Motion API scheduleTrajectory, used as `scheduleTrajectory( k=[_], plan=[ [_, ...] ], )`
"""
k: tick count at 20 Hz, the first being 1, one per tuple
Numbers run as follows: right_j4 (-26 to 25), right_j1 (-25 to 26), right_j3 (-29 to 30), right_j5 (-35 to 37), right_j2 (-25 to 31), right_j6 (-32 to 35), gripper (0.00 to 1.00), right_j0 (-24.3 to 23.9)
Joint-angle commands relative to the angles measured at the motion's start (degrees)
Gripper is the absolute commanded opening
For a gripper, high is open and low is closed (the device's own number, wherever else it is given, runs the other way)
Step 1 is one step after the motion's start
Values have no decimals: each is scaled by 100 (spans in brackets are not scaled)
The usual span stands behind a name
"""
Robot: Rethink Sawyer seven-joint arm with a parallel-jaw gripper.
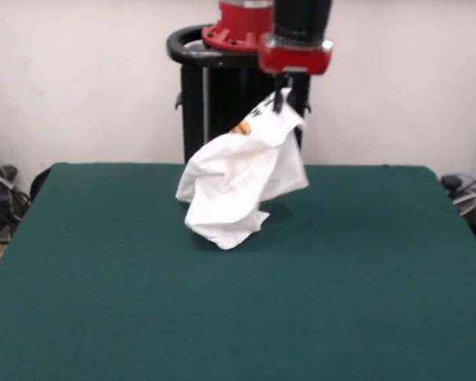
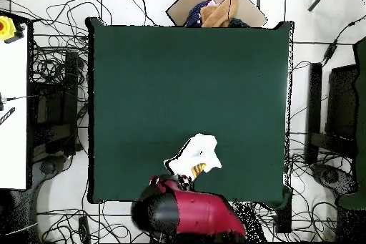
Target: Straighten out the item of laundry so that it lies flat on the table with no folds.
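The white T-shirt (image 1: 238, 178) hangs bunched from my gripper (image 1: 282, 95), with a bit of orange print and black text showing near the top. Its lower end touches the dark green table (image 1: 341, 270) near the far edge. My gripper is shut on the shirt's top edge, well above the table. In the overhead view the shirt (image 2: 194, 154) is a small crumpled white shape near the table's bottom edge (image 2: 179, 76), and my gripper (image 2: 186, 180) sits just below it at the end of the red arm.
The black pedestal (image 1: 214, 87) stands behind the shirt. A cardboard box with clothes (image 2: 214, 8) lies beyond the table's far edge in the overhead view. Cables lie on the floor around the table.
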Motion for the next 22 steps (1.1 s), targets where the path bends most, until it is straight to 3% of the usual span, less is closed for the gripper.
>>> scheduleTrajectory(
  k=[1, 8, 15, 18, 22],
  plan=[
    [547, -1341, 775, 1081, -21, 919, 0, 288],
    [708, -3187, 976, 3035, -691, 878, 0, 953],
    [341, -4062, 941, 4425, -1294, 1201, 0, 1565],
    [284, -3786, 914, 4615, -1270, 1407, 0, 1649],
    [703, -2623, 1023, 4171, -959, 1688, 0, 1454]
  ],
)
